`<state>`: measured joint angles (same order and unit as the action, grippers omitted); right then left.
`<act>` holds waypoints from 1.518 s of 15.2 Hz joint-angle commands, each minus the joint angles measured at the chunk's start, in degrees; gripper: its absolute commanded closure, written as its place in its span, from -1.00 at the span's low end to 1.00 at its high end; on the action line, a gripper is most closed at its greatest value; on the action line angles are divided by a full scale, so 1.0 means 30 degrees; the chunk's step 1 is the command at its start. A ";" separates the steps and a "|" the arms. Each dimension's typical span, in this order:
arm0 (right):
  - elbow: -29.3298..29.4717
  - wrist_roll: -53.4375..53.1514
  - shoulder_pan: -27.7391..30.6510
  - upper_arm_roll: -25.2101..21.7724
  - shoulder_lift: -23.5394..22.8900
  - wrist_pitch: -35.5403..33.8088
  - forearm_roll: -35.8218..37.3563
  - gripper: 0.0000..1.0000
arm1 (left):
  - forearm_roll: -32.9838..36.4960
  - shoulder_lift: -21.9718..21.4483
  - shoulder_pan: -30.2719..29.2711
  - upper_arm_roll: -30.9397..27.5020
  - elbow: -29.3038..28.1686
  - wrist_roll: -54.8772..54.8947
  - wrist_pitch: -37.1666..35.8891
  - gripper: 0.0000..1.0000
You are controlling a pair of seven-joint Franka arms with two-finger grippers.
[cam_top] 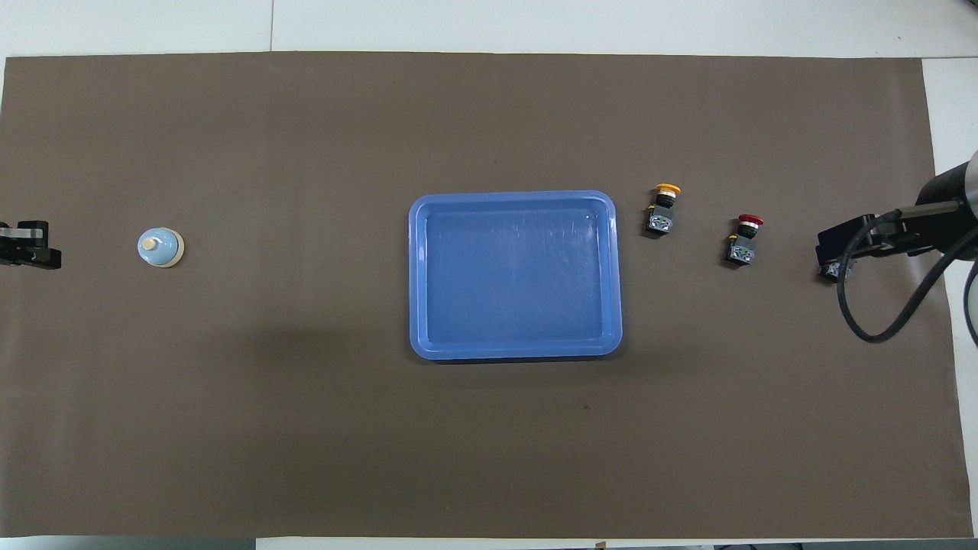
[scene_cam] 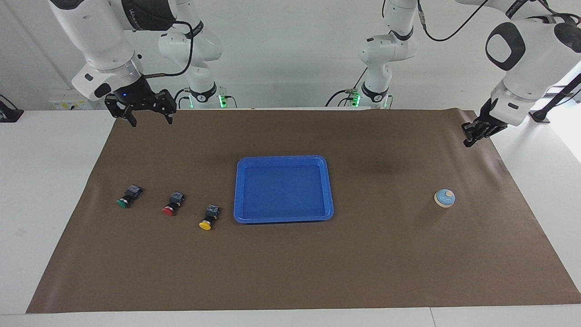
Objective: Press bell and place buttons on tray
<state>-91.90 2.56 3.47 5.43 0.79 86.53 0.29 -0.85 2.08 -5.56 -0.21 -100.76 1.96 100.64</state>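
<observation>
Nothing done yet as I read it. The tray (scene_cam: 283,189) is empty mid-worktop; green (scene_cam: 127,197), red (scene_cam: 173,204) and yellow buttons (scene_cam: 209,217) lie beside it, toward my right arm's end. The bell (scene_cam: 444,198) sits untouched at my left arm's end. My right hand (scene_cam: 149,115) is spread open, empty, raised; my left hand (scene_cam: 472,135) is raised too, grip unclear.

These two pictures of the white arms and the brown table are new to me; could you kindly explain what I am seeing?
Two white robot arms stand at one table covered with a brown sheet. One picture faces the robots from across the table; the other looks steeply down from above their end. In the middle lies a flat bright-blue plastic tray, empty. Toward the right arm's end lie three black push-buttons: green-capped, red-capped and yellow-capped. Toward the left arm's end sits a small light-blue bell with a cream knob. The right gripper hangs open above the sheet's edge, holding nothing. The left gripper hangs above its own corner of the sheet.
</observation>
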 commanded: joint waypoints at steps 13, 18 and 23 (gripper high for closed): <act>-0.0276 0.0376 0.0222 0.0037 0.0295 -0.0045 -0.0271 -1.00 | -0.0039 0.3641 -0.0607 0.0099 -0.3647 0.0081 0.8929 1.00; -0.0276 0.0376 0.0222 0.0037 0.0295 -0.0016 -0.0271 -1.00 | -0.0039 0.4812 -0.0518 0.0099 -0.3999 0.0168 1.0162 1.00; -0.0277 0.0376 0.0222 0.0037 0.0295 -0.0045 -0.0271 -1.00 | -0.0039 0.4494 -0.0343 0.0128 -0.2600 0.0140 0.7336 1.00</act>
<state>-91.89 2.56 3.47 5.43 0.79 86.53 0.29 -0.85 16.25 -7.54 0.64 -111.05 2.03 127.75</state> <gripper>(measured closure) 0.000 0.991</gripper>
